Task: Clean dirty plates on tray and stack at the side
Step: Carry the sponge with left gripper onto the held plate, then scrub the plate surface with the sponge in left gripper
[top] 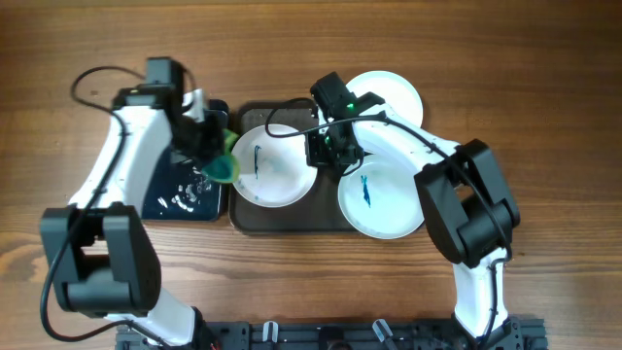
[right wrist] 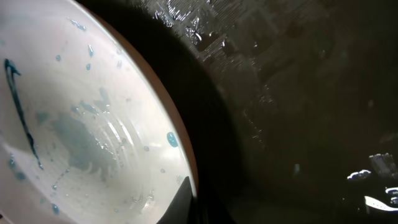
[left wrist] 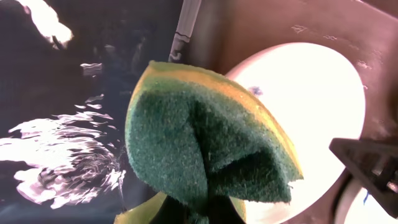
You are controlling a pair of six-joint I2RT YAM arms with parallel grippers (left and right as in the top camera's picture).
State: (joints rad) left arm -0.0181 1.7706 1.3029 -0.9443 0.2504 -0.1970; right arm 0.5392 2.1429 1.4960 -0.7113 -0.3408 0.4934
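Observation:
A white plate [top: 275,167] with a blue streak and watery smears lies at the left of the dark tray [top: 292,220]. My right gripper [top: 326,148] is shut on its right rim; the right wrist view shows a finger [right wrist: 186,200] on the wet plate [right wrist: 81,124]. My left gripper [top: 216,156] is shut on a green and yellow sponge [top: 226,167], held at the plate's left edge. The sponge [left wrist: 205,143] fills the left wrist view, in front of the plate [left wrist: 311,112]. A second streaked plate [top: 381,199] overlaps the tray's right end. A plain white plate [top: 391,93] lies beyond the tray.
A smaller glossy black tray [top: 185,197] with water in it stands left of the big tray, under my left arm; it also shows in the left wrist view [left wrist: 62,124]. Wooden table surrounds everything.

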